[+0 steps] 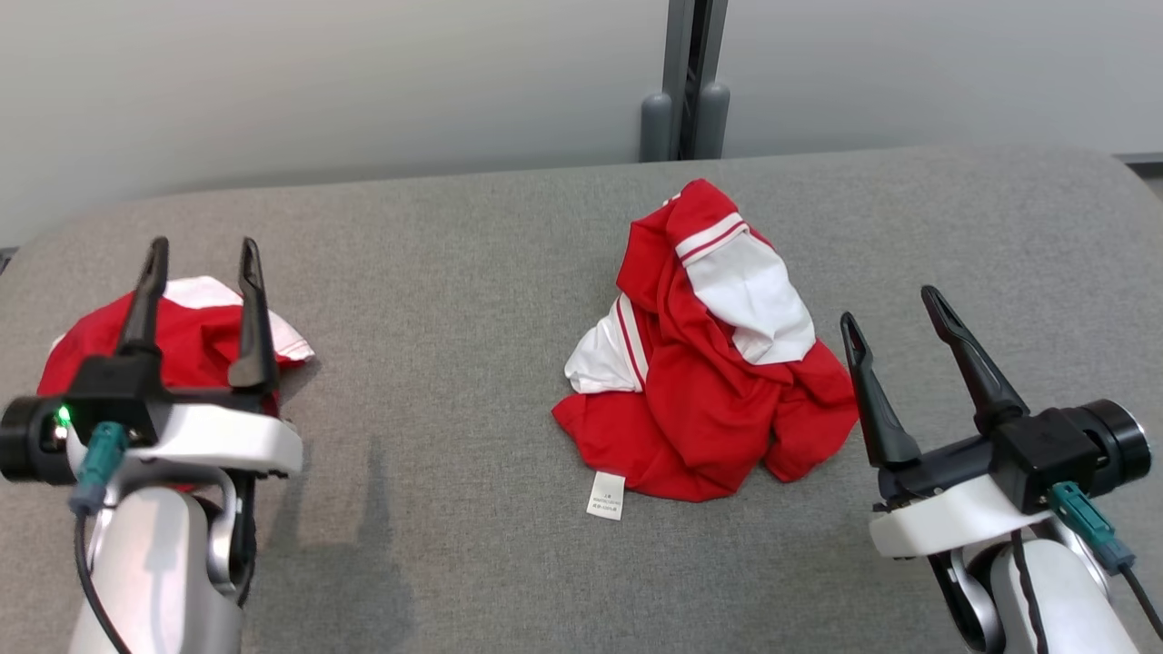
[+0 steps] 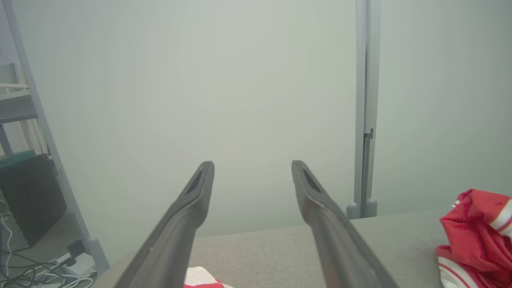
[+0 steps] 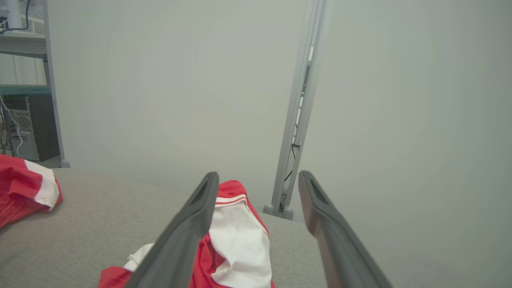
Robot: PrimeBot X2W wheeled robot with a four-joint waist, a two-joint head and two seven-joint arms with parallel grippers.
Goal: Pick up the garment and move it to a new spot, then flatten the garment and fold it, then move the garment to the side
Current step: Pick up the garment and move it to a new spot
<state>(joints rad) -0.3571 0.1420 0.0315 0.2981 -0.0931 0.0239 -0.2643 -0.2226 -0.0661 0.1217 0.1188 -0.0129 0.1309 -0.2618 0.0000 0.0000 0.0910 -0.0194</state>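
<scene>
On the table [image 1: 454, 272]: two red-and-white garments. The crumpled garment [image 1: 709, 400] is heaped near the middle. The second garment [image 1: 195, 331] is bundled at the left edge, well apart from it.
Left tool [image 1: 204, 243]: released, fingers spread, nothing between them. It hangs over the second garment; it doesn't touch the cloth.
Right tool [image 1: 889, 304]: released, empty, just beside the crumpled garment's right edge, not touching.
Stage: judged as pick-up of the crumpled garment not yet begun. It lies unflattened, with sleeve [image 1: 759, 300] and care tag [image 1: 606, 495] sticking out.
Risk 1: right tool pinching the top of the heap likely takes several layers, so the garment lifts as a wad and won't flatten.
Risk 2: a grab on the loose sleeve or tag only lets the cloth swing, and it may slip out.
Risk 3: left tool could snag the second garment if lowered and drag it open.
Risk 4: fingertips driven too low dig into the table's cloth cover.
Risk 5: a new spot too close to the second garment means the two overlap once spread.
</scene>
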